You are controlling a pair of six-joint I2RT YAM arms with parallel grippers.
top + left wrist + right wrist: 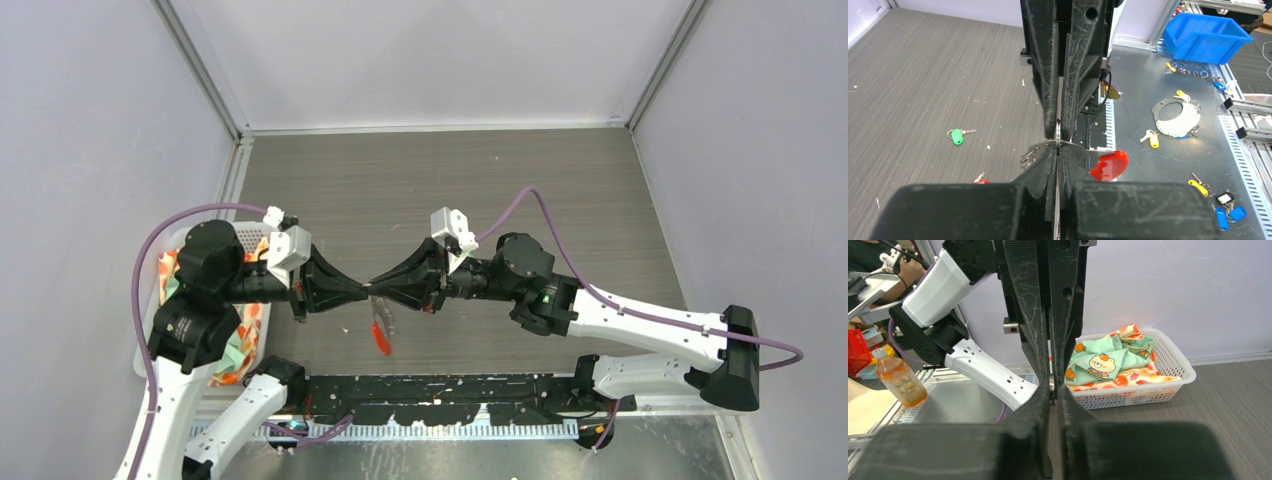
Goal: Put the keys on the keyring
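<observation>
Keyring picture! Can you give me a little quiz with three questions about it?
1. True or false: the green key is already on the keyring.
2. Left gripper and right gripper: how many pinch the keyring? A none, B one, C both.
3. What colour is the strip hanging from the keyring?
Key: 1 false, it lies on the table; 2 C; 3 red.

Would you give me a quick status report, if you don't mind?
Left hand and right hand both shut on keyring, tip to tip. Green key loose on table, not threaded. Nothing blocking.
</observation>
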